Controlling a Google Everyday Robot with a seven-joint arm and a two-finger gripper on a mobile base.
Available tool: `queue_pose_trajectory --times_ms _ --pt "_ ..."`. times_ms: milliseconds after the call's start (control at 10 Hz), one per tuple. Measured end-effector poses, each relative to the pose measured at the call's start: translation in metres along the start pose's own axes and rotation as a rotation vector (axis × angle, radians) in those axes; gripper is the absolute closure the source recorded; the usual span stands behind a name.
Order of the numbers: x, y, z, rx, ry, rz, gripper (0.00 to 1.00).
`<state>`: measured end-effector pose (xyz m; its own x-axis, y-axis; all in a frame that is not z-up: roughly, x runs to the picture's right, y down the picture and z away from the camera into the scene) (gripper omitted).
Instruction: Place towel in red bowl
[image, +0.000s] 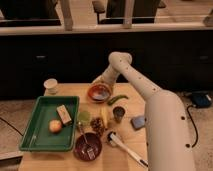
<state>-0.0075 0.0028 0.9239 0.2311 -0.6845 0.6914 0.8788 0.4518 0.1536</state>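
Note:
The red bowl stands at the back of the wooden table, near its middle. A pale bluish towel lies bunched inside the bowl. My gripper hangs at the end of the white arm, right over the bowl's far rim and touching or nearly touching the towel. The arm comes from the lower right, bends at an elbow and reaches down to the bowl. The wrist leaves the far edge of the bowl in view.
A green tray at the left holds an apple and a tan block. Also on the table are a white cup, a green pepper, a metal cup, a blue pad, a dark bowl and a white brush.

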Motion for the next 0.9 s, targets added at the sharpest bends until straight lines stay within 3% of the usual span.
queue_pose_trajectory --times_ms 900 --pt "-0.0015 0.0038 -0.0035 -0.003 -0.011 -0.008 0.20"
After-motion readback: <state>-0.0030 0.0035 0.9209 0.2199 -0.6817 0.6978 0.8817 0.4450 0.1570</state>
